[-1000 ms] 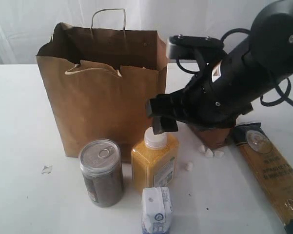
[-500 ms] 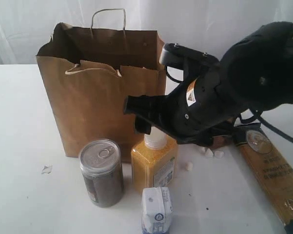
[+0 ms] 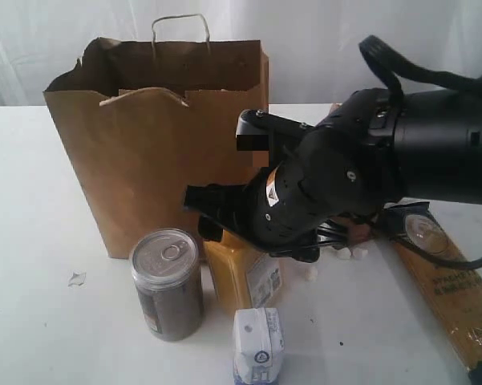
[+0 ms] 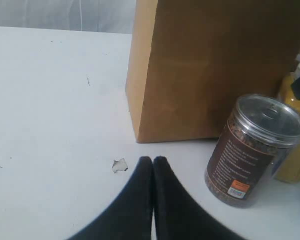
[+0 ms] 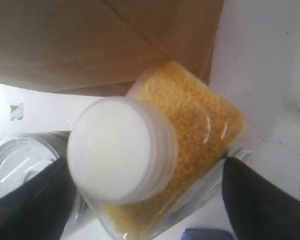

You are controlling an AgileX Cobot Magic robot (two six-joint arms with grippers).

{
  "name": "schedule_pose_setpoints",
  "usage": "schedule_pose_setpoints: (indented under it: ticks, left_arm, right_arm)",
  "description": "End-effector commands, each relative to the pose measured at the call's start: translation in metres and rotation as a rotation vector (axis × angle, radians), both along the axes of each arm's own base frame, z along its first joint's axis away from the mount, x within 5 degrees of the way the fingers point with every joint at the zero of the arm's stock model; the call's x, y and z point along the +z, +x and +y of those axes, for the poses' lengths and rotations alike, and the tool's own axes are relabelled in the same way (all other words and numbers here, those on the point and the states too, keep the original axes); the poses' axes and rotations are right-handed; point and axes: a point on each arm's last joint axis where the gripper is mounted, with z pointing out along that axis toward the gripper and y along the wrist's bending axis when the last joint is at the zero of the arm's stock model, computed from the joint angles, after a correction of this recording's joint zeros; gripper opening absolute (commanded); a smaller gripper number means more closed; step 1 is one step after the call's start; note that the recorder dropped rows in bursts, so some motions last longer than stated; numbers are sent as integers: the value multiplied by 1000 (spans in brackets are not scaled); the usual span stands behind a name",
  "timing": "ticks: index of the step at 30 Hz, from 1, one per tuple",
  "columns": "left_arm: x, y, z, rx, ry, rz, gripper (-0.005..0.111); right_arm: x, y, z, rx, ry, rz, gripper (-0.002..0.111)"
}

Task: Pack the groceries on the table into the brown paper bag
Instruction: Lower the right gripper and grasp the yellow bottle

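Wide open, the right gripper (image 5: pixel 145 167) straddles the yellow bottle with white cap (image 5: pixel 189 115) at the brown paper bag's (image 3: pixel 144 160) five o'clock and should close squarely on its body, while the left gripper (image 4: pixel 152 162) sits pinched shut.

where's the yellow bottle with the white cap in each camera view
Exterior view: yellow bottle low centre, right of the can, cap hidden under the right arm.
Left wrist view: yellow bottle is a sliver behind the can, cut by the frame edge.
Right wrist view: yellow bottle fills the middle, cap toward the camera.
Shared landmark: the brown paper bag just behind it.
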Motion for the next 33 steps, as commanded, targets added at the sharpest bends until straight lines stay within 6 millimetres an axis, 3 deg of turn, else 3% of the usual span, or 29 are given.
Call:
schedule_pose_setpoints:
  ticks: [1, 8, 18, 23, 33]
  left_arm:
    - [-1, 0, 0, 1, -9, -3, 0]
    - [-1, 0, 0, 1, -9, -3, 0]
    - [-1, 0, 0, 1, -9, -3, 0]
    - [-1, 0, 0, 1, -9, -3, 0]
    - [-1, 0, 0, 1, -9, -3, 0]
  right_arm:
    - [-8, -4, -10, 18, -142, 45, 73]
    - [-2, -7, -19, 34, -199, 20, 73]
    - [-11, -23, -37, 32, -239, 32, 73]
    - [-3, -24, -45, 61, -268, -33, 73]
    - [8, -23, -38, 143, -209, -146, 73]
